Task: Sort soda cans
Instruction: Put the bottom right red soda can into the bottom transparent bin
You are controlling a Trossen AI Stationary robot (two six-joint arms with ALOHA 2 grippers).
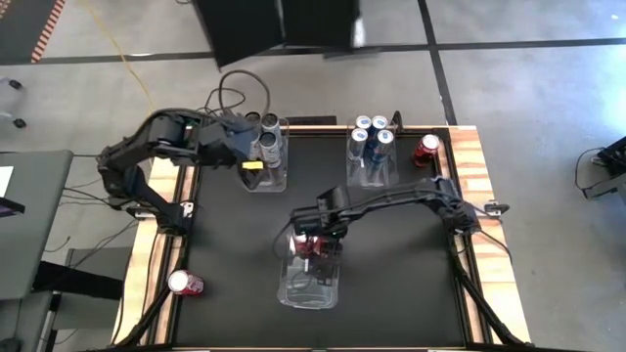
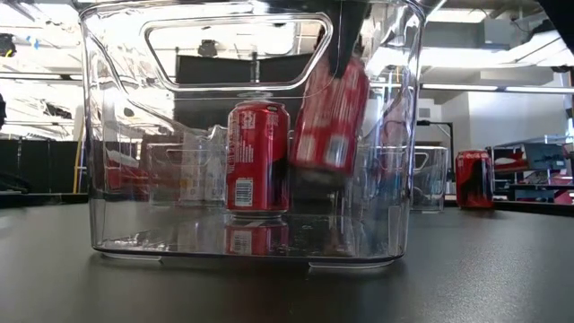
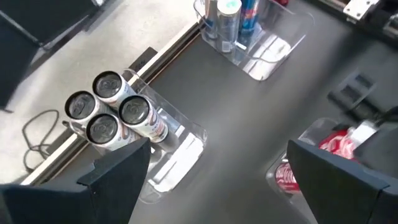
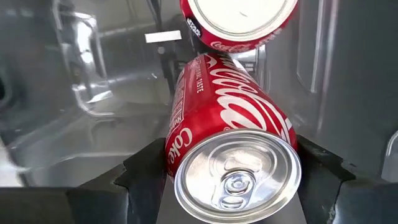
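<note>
My right gripper [image 1: 313,244] is shut on a red soda can [image 2: 330,117] inside the near clear bin [image 1: 311,284]. A second red can [image 2: 257,157] stands upright on that bin's floor beside it. My left gripper [image 3: 227,186] is open above the far-left bin [image 1: 266,161], where several dark cans [image 3: 112,109] stand on their bases. Several blue-and-silver cans [image 1: 372,132] stand in the far-middle bin [image 1: 370,166]. One loose red can [image 1: 425,149] stands near the table's far right corner. Another [image 1: 184,284] stands at the near left edge. My right gripper pinches the red can between its two fingers, one finger [image 4: 146,168] on each side of the can's wall near its top end [image 4: 186,149]. The fingers come from above, pointing down into the bin. The can hangs tilted, lifted clear of the bin's floor.
The near bin's clear walls [image 2: 117,179] close in the held can on all sides. The wooden table rim [image 1: 471,166] runs along the right. Bare dark tabletop [image 1: 411,264] lies between the bins. Cables [image 1: 235,93] lie beyond the far edge.
</note>
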